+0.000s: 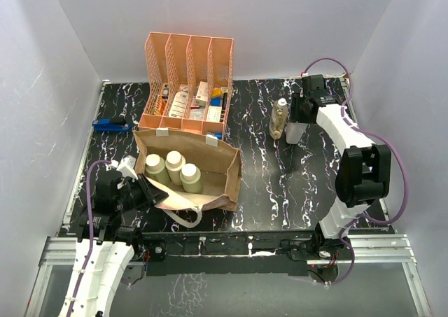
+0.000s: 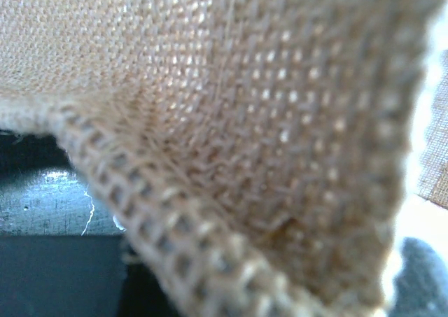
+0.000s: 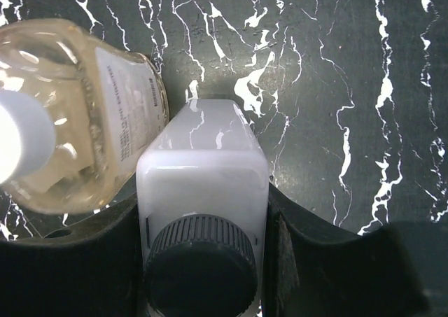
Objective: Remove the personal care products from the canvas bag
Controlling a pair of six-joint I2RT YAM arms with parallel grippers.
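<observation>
Top external: three olive bottles [image 1: 172,167] stand inside the canvas bag [image 1: 218,160].

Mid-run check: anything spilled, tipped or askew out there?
Nothing spilled or tipped. Only oddity: the canvas bag is crumpled at its near-left rim against the left gripper. The three olive bottles inside stand upright.

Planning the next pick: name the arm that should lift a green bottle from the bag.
Right, probably. The left tool sits against the rim of the canvas bag, seemingly steadying it; the right tool need only release the white bottle beside the clear bottle.
</observation>
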